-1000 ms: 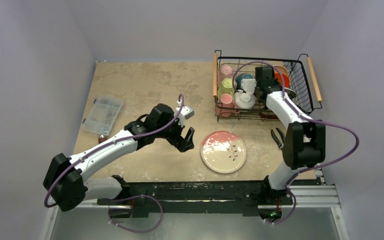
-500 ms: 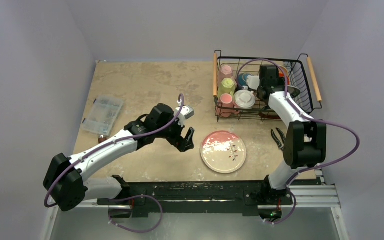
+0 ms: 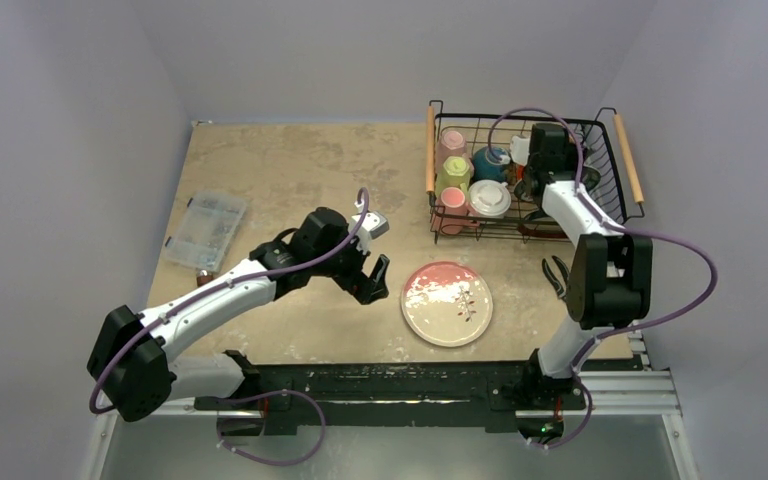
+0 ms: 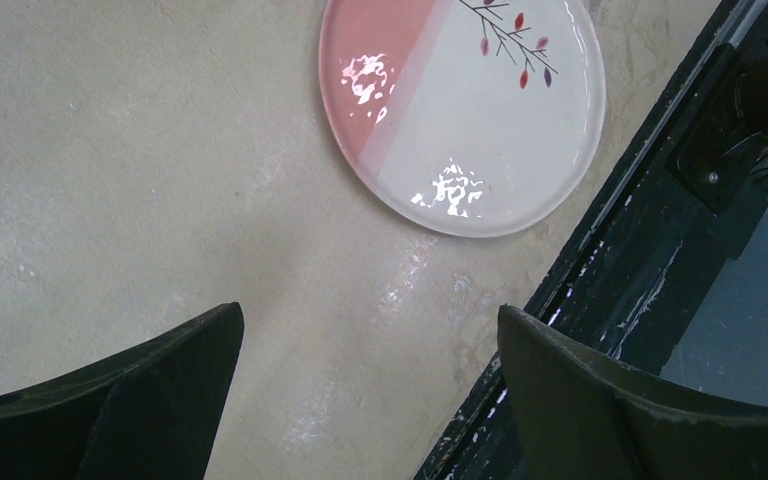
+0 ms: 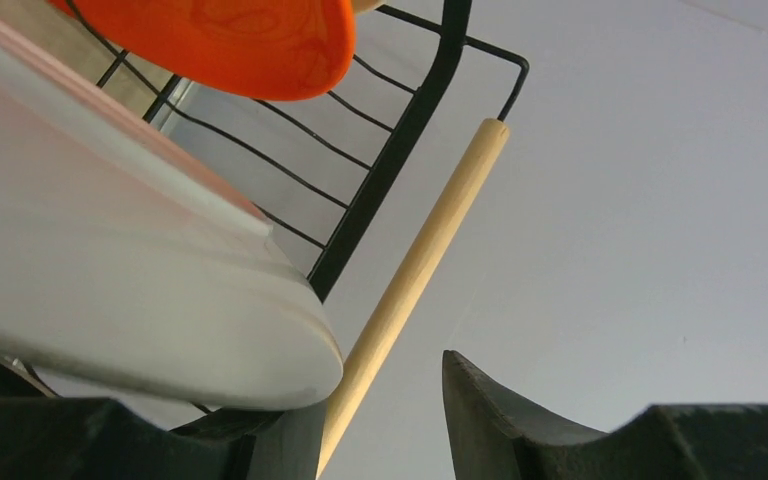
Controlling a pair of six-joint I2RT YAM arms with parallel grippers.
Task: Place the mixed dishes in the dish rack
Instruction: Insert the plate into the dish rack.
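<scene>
The dish rack point(image 3: 610, 200) stands at the far right and holds a pale pink mug point(image 3: 451, 140), a yellow-green mug point(image 3: 452, 172), a salmon mug point(image 3: 450, 198), a white mug point(image 3: 489, 198) and a teal bowl point(image 3: 490, 160). My right gripper point(image 3: 552, 158) is inside the rack, open. In the right wrist view a pale plate point(image 5: 110, 270) leans by the left finger, not between the jaws of my right gripper point(image 5: 380, 390). A red-orange plate point(image 5: 230, 40) stands beyond it. A pink and white plate point(image 3: 447, 303) lies on the table. My left gripper point(image 3: 373, 280) hovers open just left of it.
Black pliers point(image 3: 557, 275) lie on the table near the right arm. A clear compartment box point(image 3: 207, 230) sits at the left edge. The rack's right wooden handle point(image 5: 430, 240) runs close past my right fingers. The black base rail point(image 4: 660, 250) lies along the table's near edge.
My right gripper has opened, letting go of the pale plate, and shifted right inside the rack. The left arm has not moved.
</scene>
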